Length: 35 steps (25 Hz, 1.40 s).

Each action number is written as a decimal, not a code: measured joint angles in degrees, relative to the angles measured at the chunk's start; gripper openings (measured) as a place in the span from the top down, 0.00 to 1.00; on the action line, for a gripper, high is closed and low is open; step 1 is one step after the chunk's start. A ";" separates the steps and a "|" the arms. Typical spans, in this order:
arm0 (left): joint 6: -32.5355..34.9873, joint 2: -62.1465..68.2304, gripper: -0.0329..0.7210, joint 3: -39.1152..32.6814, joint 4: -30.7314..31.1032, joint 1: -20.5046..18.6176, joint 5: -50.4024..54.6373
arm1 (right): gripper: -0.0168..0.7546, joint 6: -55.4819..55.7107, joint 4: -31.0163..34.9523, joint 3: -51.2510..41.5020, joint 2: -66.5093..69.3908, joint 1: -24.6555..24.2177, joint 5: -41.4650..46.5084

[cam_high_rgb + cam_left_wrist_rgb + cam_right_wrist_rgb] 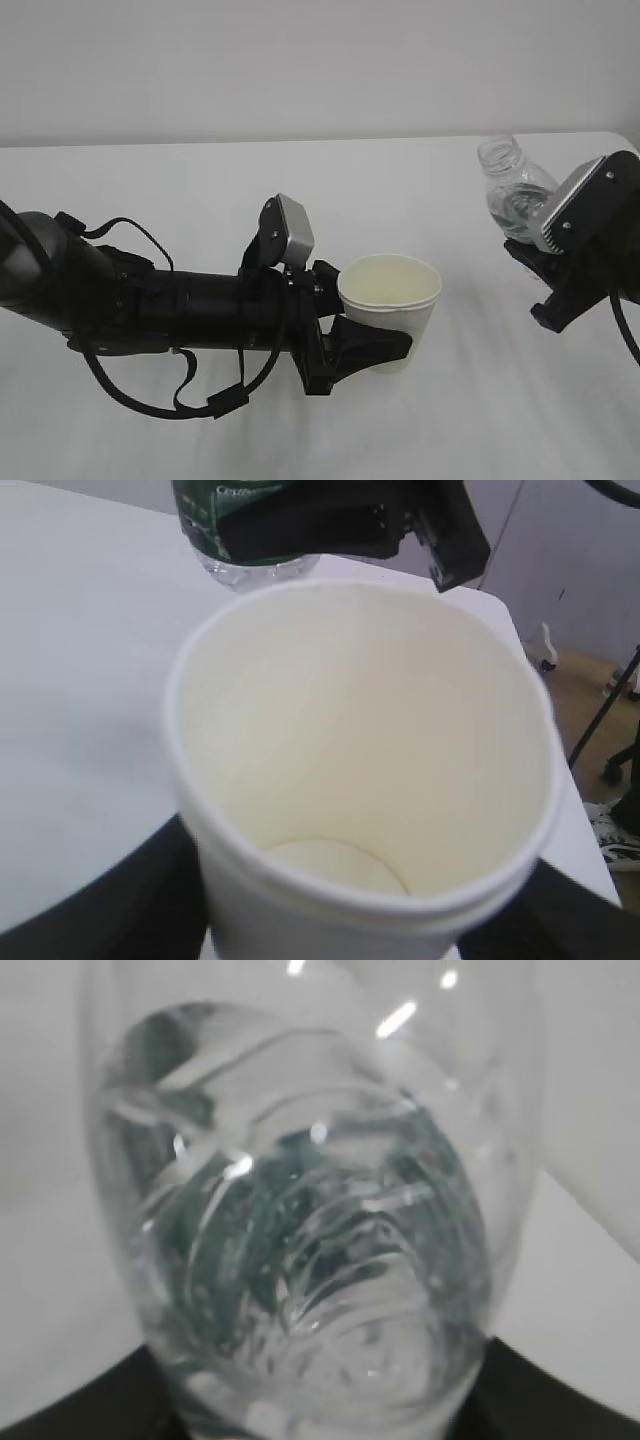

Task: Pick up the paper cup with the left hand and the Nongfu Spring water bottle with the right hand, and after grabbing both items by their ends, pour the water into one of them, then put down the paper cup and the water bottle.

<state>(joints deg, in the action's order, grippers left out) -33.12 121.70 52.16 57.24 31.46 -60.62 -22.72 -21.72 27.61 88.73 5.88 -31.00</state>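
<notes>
Cup and bottle both held off the white table [200,180]

The left hand [372,343] clamps the paper cup [391,300] (upright, empty); at its two o'clock, the right hand [550,285] grips the Nongfu Spring water bottle [512,190].

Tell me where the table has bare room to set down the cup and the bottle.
Bare white table stretches behind the left gripper, and between the small white paper cup it holds and the clear ribbed plastic bottle in the right gripper. The front right corner below that gripper is also free. The left front is crowded by the black arm and cables.
</notes>
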 joint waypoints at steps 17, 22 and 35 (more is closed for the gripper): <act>0.00 2.24 0.32 3.33 -2.34 2.40 1.45 | 0.51 -12.18 -0.14 0.21 0.00 0.00 0.12; 0.00 2.24 0.32 3.33 -2.34 2.40 0.43 | 0.51 -16.66 -0.14 0.21 0.00 0.00 0.12; -0.18 2.24 0.32 3.33 -1.36 2.40 0.08 | 0.51 -23.37 -1.15 0.21 0.00 0.00 -0.57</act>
<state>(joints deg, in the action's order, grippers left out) -33.30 123.94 55.49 55.88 33.86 -60.54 -46.09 -22.88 27.82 88.73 5.88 -31.57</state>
